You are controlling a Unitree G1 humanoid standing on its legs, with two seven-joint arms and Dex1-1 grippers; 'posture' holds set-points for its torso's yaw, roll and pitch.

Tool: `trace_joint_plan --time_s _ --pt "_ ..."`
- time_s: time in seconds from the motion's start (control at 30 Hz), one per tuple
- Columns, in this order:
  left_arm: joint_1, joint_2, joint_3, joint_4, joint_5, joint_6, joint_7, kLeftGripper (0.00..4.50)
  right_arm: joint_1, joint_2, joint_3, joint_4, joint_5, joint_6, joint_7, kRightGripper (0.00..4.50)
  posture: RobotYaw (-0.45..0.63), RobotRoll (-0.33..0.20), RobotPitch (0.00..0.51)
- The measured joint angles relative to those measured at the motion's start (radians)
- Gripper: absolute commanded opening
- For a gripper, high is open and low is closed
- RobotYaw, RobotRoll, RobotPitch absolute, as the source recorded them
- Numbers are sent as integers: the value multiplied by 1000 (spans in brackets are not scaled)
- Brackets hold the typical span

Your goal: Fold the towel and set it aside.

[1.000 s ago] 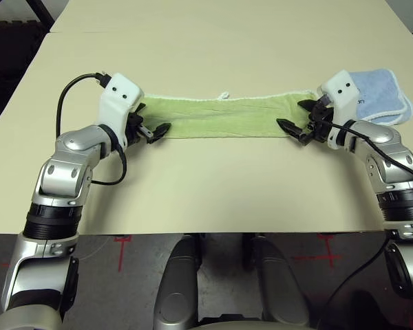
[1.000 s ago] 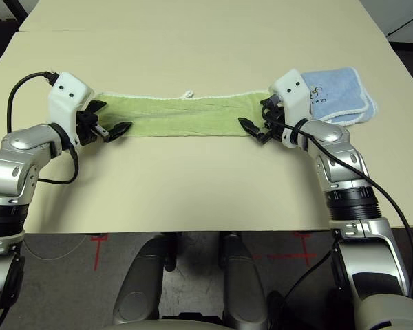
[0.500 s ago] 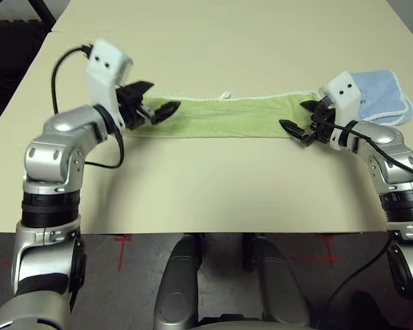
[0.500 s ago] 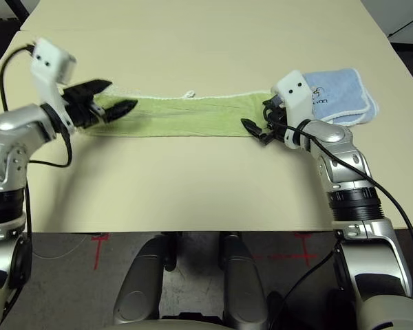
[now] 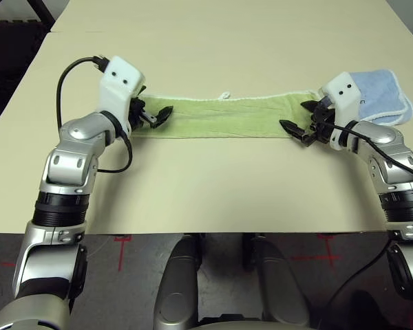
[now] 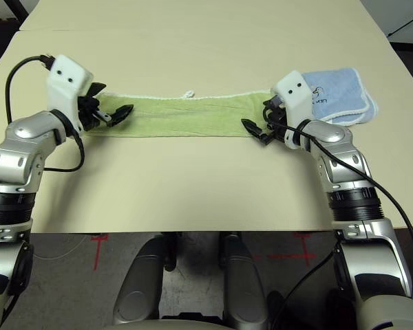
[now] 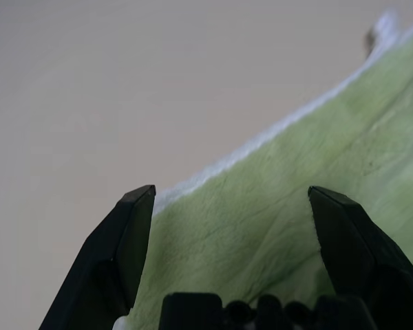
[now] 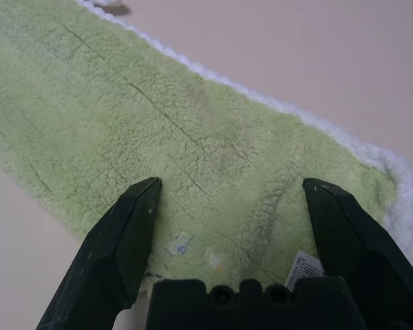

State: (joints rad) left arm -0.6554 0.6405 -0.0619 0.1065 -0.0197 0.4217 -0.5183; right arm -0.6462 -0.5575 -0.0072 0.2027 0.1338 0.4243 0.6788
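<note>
Towels we count: two. Green towel (image 5: 224,117) lies lengthwise left to right between our left gripper (image 5: 153,117) and right gripper (image 5: 299,122), both spread apart; blue towel (image 5: 382,96) sits beside it.

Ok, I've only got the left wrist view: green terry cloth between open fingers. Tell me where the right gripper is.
Observer: The right gripper is open over the opposite end of the light green towel, pointing inward along it.
Operator: Give me the towel's overall shape.
Observer: It is a long narrow strip lying flat across the table, with its small white loop at the middle of the far edge.
Operator: Report anything else near it.
Observer: A folded light blue towel lies just past the right end, behind the right gripper.
</note>
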Motion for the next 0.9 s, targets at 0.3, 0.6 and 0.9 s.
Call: trace_joint_plan --time_s 0.3,0.6,0.9 --pt "-7 -13 -32 100 112 -153 47 4500 0 6 -1 -9 0 1 -13 4464 -6 0 318" --pt "-8 -96 182 24 -124 -43 7 4500 1 9 -16 -45 16 0 -36 4464 -3 0 318" --pt "54 -77 260 -166 -374 34 -190 4500 -7 0 -83 -44 56 23 -37 4464 1 0 314"
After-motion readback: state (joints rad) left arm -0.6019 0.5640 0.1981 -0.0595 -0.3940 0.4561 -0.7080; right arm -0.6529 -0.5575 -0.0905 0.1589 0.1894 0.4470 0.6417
